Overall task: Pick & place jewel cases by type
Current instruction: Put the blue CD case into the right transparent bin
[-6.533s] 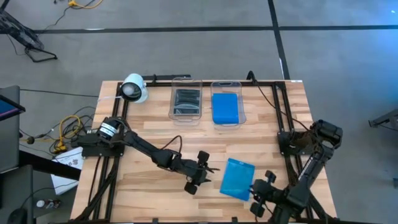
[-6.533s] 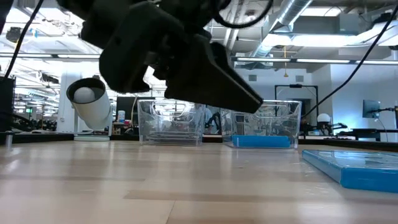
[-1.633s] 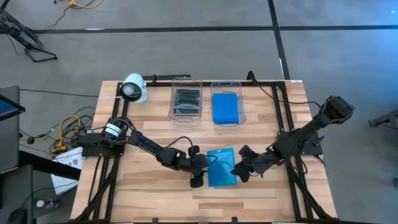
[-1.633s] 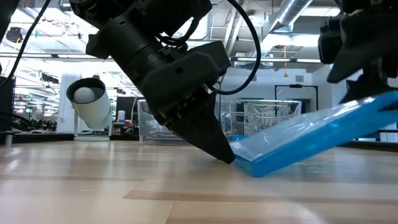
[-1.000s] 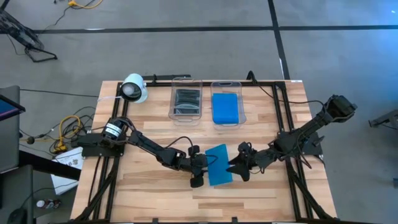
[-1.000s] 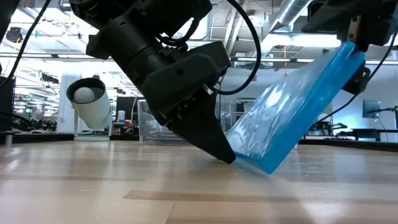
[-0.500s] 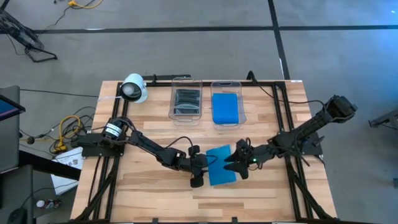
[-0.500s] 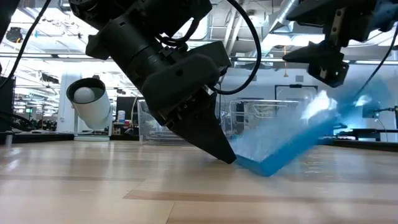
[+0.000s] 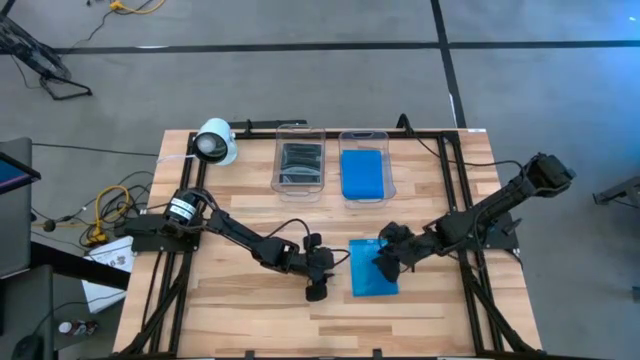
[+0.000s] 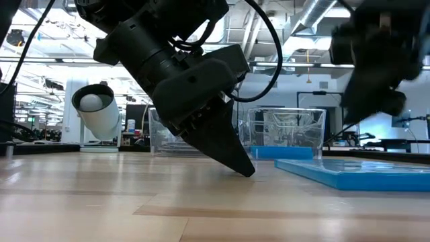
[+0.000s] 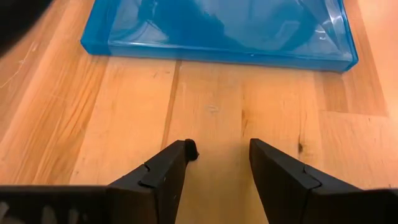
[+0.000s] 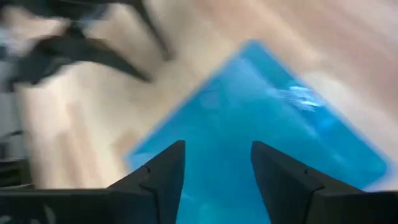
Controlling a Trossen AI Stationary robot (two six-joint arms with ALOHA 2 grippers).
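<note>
Looking down from above, the blue jewel case (image 9: pixel 373 267) now lies flat on the table (image 9: pixel 230 300); a moment ago it stood tipped up on its edge. The right gripper (image 9: pixel 385 258) hovers over its right side, the left gripper (image 9: pixel 322 272) just beside its left edge. From table height, the case rests level, so the lift has failed and needs another try. In the left wrist view both fingers (image 11: pixel 158 174) are spread, holding nothing, wood showing between them. In the right wrist view its fingers (image 12: pixel 283 180) are spread and empty above the case. The far blue tub (image 9: pixel 362 175) has open room
</note>
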